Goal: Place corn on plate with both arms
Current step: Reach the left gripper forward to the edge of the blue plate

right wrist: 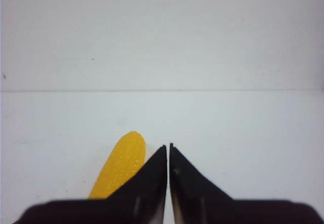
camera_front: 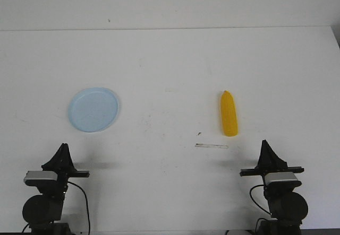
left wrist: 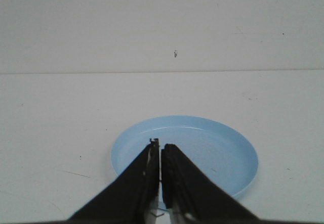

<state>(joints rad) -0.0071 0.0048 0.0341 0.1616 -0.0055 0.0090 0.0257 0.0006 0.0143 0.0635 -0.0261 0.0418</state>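
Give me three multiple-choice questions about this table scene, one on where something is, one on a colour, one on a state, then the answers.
1. Where does the bumpy yellow-orange corn cob lie?
A. On the plate
B. On the white table, ahead of the right arm
C. In a gripper

2. What colour is the round shallow plastic plate?
A. Pale blue
B. Red
C. Green

3. How are the left gripper and right gripper?
A. Both wide open
B. One holds the corn
C. Both shut, holding nothing

Answers: 1 B, the front view shows it on bare table, far from the plate. 2 A, seen in the front and left wrist views. 3 C, each wrist view shows fingertips together with nothing between.
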